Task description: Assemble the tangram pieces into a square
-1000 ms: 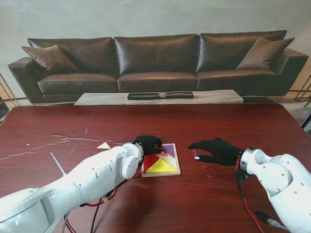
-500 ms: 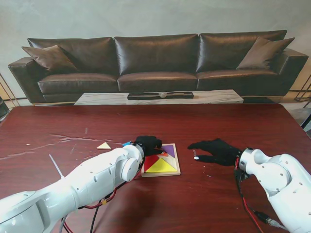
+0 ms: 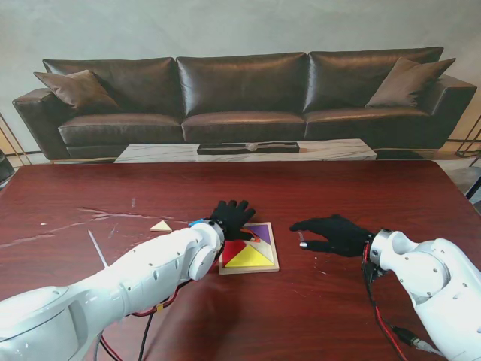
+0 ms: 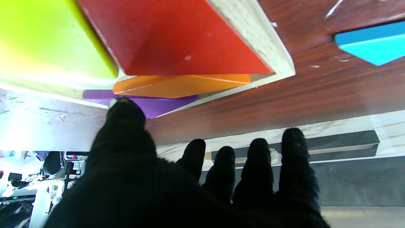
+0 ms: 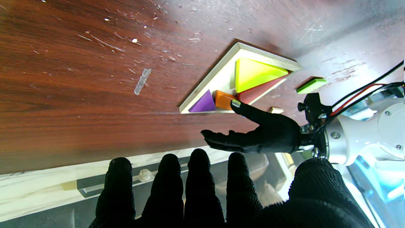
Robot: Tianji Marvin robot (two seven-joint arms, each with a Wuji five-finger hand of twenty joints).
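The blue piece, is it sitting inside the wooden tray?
No, the blue piece lies on the bare table, apart from the wooden tray.

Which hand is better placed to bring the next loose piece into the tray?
Left. The left hand is open over the tray, beside the loose blue piece; the right hand hovers apart.

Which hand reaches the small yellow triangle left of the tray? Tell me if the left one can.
Probably yes: the left hand is open, though the blue piece lies between it and the small yellow triangle.
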